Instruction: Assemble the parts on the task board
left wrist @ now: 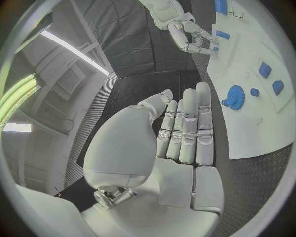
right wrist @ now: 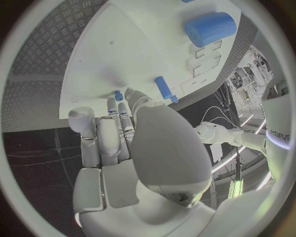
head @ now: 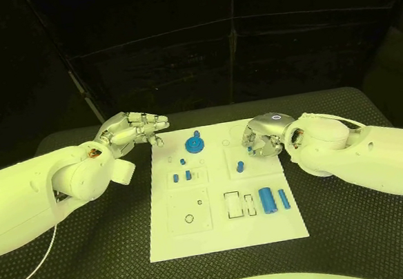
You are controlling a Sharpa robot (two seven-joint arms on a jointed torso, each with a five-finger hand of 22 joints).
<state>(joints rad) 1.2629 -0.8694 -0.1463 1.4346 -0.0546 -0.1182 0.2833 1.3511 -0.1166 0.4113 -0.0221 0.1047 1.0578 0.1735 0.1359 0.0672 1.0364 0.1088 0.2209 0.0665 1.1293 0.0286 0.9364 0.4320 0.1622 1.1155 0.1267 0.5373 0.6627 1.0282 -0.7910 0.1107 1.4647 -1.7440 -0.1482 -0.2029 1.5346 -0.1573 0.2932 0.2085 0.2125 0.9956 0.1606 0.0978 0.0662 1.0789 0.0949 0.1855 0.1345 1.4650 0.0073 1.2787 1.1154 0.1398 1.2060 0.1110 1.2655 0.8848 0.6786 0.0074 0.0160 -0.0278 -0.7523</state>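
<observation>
The white task board [head: 223, 227] lies mid-table. A blue gear [head: 195, 144] stands near its far edge, with small blue pegs [head: 181, 177] just below it and another peg [head: 239, 167] to their right. A thick blue cylinder [head: 268, 199] and a thin blue rod [head: 284, 199] lie at the board's right. My left hand [head: 135, 129] hovers off the board's far left corner; its fingers [left wrist: 188, 128] are stretched out and it holds nothing. My right hand [head: 264, 135] reaches down over the board's far right part, fingertips at a small blue part [right wrist: 118, 95]. I cannot see whether it is gripped.
The board [left wrist: 259, 128] rests on a black ribbed mat [head: 97, 264] that reaches to dark walls behind. Empty cut-outs [head: 190, 217] sit in the board's near half. In the left wrist view the gear [left wrist: 235, 95] and my right hand [left wrist: 194, 37] are in sight.
</observation>
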